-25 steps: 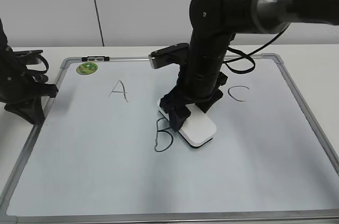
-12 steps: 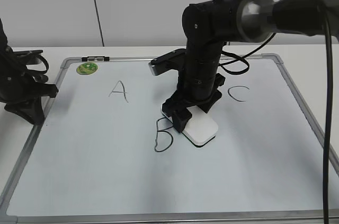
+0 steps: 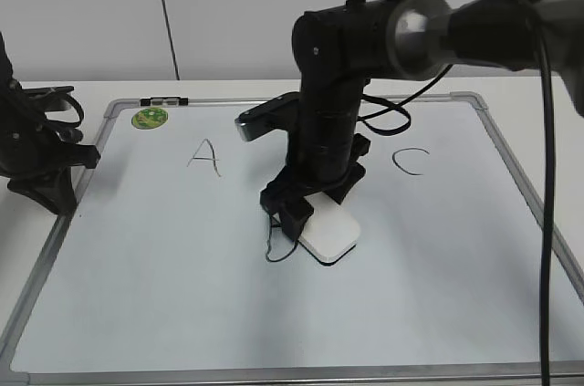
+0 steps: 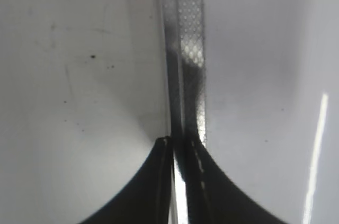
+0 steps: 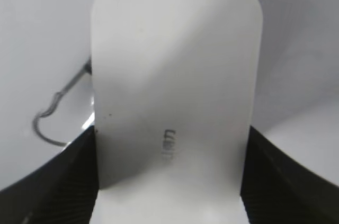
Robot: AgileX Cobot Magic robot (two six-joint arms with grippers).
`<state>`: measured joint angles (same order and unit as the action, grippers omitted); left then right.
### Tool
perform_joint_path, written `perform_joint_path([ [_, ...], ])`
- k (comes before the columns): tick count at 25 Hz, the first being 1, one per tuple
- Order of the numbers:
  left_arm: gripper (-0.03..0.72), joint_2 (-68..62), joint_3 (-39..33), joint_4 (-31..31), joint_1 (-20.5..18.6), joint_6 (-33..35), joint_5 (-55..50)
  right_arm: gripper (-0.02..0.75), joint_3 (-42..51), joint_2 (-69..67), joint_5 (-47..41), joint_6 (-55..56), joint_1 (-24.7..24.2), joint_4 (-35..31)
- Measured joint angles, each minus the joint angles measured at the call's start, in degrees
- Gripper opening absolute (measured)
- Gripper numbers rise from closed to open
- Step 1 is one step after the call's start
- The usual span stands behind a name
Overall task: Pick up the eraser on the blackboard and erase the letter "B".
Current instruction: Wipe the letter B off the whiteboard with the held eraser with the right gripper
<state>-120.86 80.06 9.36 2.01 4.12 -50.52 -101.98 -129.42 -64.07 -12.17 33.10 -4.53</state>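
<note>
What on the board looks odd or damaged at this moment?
Nothing is damaged. Only the letter "B" looks incomplete: the eraser, held by the right gripper, covers part of it. The blackboard lies flat.

Count: one blackboard (image 3: 511,267). One eraser (image 3: 328,235) near centre. Three letters: one "A" (image 3: 204,156) on the left, one "C" (image 3: 411,161) on the right, one letter "B" (image 3: 276,249) in the middle, mostly hidden, so probably only a fragment shows. One green sticker (image 3: 150,117) at far left. Two arms, two grippers: right gripper (image 3: 306,208), left gripper (image 3: 50,176).
</note>
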Motion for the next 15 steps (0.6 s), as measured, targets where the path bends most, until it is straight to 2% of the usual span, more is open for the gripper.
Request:
perform_joint_path([
  [12, 0.032, 0.0, 0.0, 0.0, 0.0, 0.0, 0.0, 0.536, -0.1, -0.2, -0.6, -1.5, 9.8, 0.1],
  [15, 0.032, 0.0, 0.0, 0.0, 0.0, 0.0, 0.0, 0.536, -0.1, -0.2, -0.6, -1.6, 10.7, 0.1],
])
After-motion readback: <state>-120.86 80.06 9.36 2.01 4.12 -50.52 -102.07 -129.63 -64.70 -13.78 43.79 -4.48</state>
